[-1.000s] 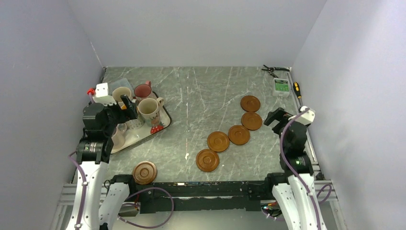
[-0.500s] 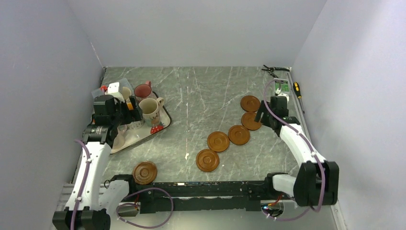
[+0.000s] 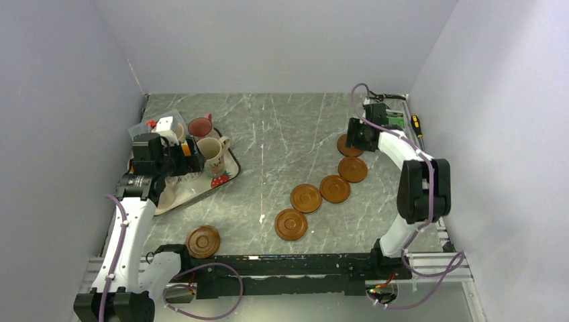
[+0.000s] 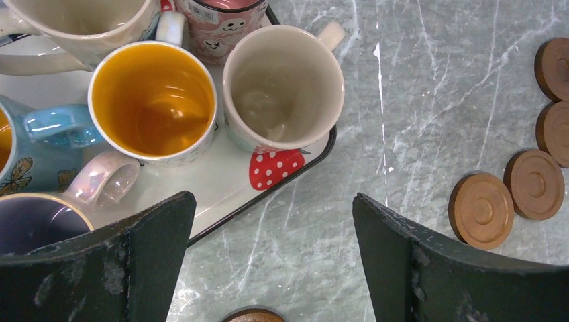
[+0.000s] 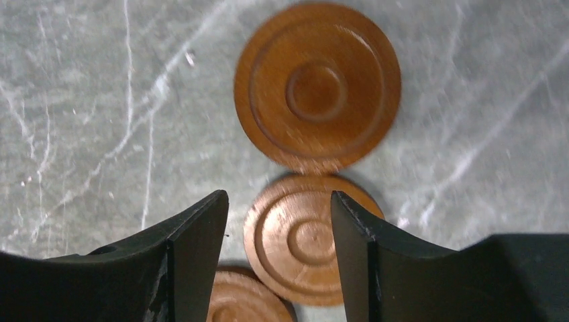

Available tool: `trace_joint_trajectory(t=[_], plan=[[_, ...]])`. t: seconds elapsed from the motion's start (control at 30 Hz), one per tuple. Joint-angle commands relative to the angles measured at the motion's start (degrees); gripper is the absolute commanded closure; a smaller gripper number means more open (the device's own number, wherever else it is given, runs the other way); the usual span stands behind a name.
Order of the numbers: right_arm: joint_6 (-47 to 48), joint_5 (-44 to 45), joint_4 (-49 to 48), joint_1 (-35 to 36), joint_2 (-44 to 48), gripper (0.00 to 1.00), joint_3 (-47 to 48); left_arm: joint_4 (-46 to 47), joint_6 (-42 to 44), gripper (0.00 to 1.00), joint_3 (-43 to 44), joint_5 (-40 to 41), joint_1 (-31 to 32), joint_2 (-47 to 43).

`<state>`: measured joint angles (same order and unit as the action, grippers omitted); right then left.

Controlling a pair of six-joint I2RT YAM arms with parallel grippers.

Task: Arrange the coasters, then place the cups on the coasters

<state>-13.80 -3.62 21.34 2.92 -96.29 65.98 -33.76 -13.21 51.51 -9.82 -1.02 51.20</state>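
Observation:
Five brown coasters curve across the table: (image 3: 353, 169), (image 3: 335, 189), (image 3: 306, 198), (image 3: 291, 224), and a far one (image 3: 345, 149) partly under my right gripper (image 3: 354, 136). Another coaster (image 3: 202, 241) lies near left. In the right wrist view the right gripper (image 5: 278, 201) hovers open above two coasters (image 5: 317, 87) (image 5: 305, 238), holding nothing. The cups stand on the strawberry tray (image 3: 225, 178): an orange-inside cup (image 4: 153, 100), a cream one (image 4: 282, 87), a blue one (image 4: 40, 134), a lavender-inside one (image 4: 30, 225). My left gripper (image 4: 272, 201) (image 3: 190, 159) hangs wide open over the tray's edge, empty.
Pliers (image 3: 384, 98), a green-and-white device (image 3: 394, 121) and a screwdriver (image 3: 416, 123) lie at the back right corner. Grey walls close in the table on the left, back and right. The tray (image 4: 221, 201) sits against the left wall.
My right arm has reached from the near right edge out to the farthest coaster, and its jaws have narrowed. My left gripper has shifted slightly over the tray, still wide open.

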Motion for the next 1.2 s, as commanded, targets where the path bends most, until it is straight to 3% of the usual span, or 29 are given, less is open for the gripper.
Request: trace_joint_trajectory(t=[0.0,0.27,0.93,1.17], plan=[[3.66,1.03,0.97,2.88,-6.09,0.39,8.32,1.11,1.0,0.06,2.2,-2.65,0.27,-0.75],[4.69,7.93,2.26,6.64,-16.78,0.41,15.16,1.11,1.13,0.06,2.2,-3.37,0.48,-0.15],[2.66,8.95,1.25,5.44,-20.68,0.37,17.09,0.54,1.01,0.06,2.55,-3.3,0.7,1.7],[7.01,4.28,2.8,8.16,-23.8,0.49,20.46,0.64,1.08,0.06,2.37,-3.54,0.75,1.74]])
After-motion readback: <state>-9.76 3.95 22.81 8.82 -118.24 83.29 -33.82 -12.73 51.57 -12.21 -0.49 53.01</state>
